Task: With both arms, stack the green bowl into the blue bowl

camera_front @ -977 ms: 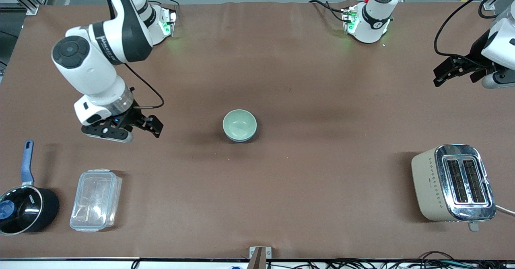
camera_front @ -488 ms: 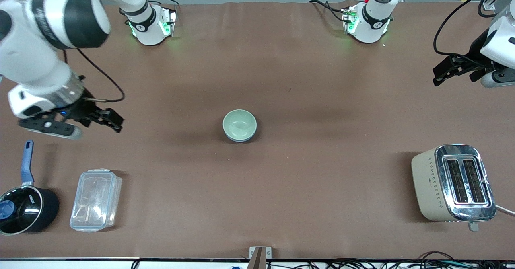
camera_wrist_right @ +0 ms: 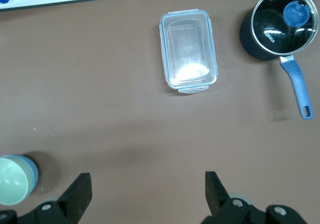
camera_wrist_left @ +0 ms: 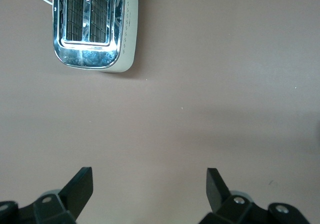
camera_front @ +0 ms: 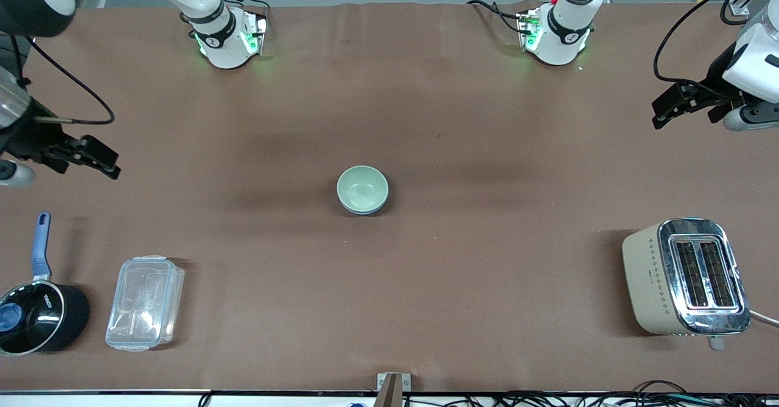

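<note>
Right gripper (camera_front: pixel 91 157) is up over the table edge at the right arm's end, fingers (camera_wrist_right: pixel 77 191) spread apart, holding nothing. Left gripper (camera_front: pixel 669 106) is up over the table edge at the left arm's end, fingers (camera_wrist_left: pixel 80 186) also spread apart, holding nothing. Both arms are drawn out toward the ends of the table, well apart from the bowls.

Two bowls, stacked, mid-table: one green bowl (camera_front: pixel 363 188) sits inside one blue bowl (camera_front: pixel 365 210). Only a thin blue rim and side show under the green one. In the right wrist view the green bowl (camera_wrist_right: pixel 11 186) shows nested in the blue bowl (camera_wrist_right: pixel 33 171) at the frame edge.

One black saucepan (camera_front: pixel 38 317) with a blue handle and a glass lid with a blue knob stands at the corner nearest the front camera at the right arm's end. One clear plastic lidded box (camera_front: pixel 145 302) is just beside it, toward the table middle, not touching. One cream and chrome toaster (camera_front: pixel 686 276) with two slots stands near the front-camera edge at the left arm's end.

One brown table (camera_front: pixel 487 151).
</note>
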Available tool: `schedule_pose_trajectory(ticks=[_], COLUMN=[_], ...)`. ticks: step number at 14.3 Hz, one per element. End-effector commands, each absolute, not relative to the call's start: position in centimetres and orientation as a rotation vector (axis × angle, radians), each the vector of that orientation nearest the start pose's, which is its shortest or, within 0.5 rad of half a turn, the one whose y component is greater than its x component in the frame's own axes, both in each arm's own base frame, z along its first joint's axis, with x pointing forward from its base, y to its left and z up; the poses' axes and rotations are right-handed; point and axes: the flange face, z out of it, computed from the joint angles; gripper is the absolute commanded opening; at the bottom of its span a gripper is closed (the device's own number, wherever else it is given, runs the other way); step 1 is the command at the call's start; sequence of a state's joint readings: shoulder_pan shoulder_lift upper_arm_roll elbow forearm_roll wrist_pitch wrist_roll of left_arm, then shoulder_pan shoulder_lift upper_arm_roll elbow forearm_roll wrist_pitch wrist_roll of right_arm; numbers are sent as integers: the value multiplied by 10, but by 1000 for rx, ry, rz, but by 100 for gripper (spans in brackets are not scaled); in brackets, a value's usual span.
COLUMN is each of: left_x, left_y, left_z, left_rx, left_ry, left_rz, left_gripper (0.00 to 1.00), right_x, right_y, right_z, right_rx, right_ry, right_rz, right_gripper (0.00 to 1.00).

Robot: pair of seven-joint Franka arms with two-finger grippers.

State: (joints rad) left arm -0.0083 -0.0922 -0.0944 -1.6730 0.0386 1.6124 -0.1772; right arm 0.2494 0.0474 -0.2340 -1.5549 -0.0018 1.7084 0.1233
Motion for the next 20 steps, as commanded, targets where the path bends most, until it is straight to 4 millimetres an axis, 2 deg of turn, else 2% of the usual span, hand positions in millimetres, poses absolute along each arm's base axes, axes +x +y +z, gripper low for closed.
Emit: schedule_pose_trajectory(ticks=[1, 4, 5, 8, 10, 11, 16, 20], left_x=[519, 518, 516, 510, 510, 511, 515, 515], left_y=[-54, -57, -61, -73, -74, -73, -73, -73], left_z=[639, 638, 636, 638, 639, 641, 648, 648], left_rx=[-3114, -3113, -3114, -3142, -3142, -3143, -3145, -3146], left_ry=[-77, -34, -18, 6, 11, 7, 9, 10], left_rz=[-60, -43, -19, 4, 2, -6, -27, -27], left_gripper=[100, 100, 100, 100, 100, 100, 100, 100], right_x=[556, 535, 533, 533, 534, 538, 545, 545], right_y=[0, 1, -1, -27, -29, -25, -43, -37], right_z=[644, 663, 663, 683, 688, 686, 681, 668], right_rx=[-3141, -3148, -3149, -3145, -3147, -3151, -3147, -3149], right_ry=[99, 92, 112, 175, 154, 149, 188, 188], right_rz=[-167, -134, -103, -162, -181, -175, -164, -73], right_gripper=[100, 100, 100, 100, 100, 100, 100, 100])
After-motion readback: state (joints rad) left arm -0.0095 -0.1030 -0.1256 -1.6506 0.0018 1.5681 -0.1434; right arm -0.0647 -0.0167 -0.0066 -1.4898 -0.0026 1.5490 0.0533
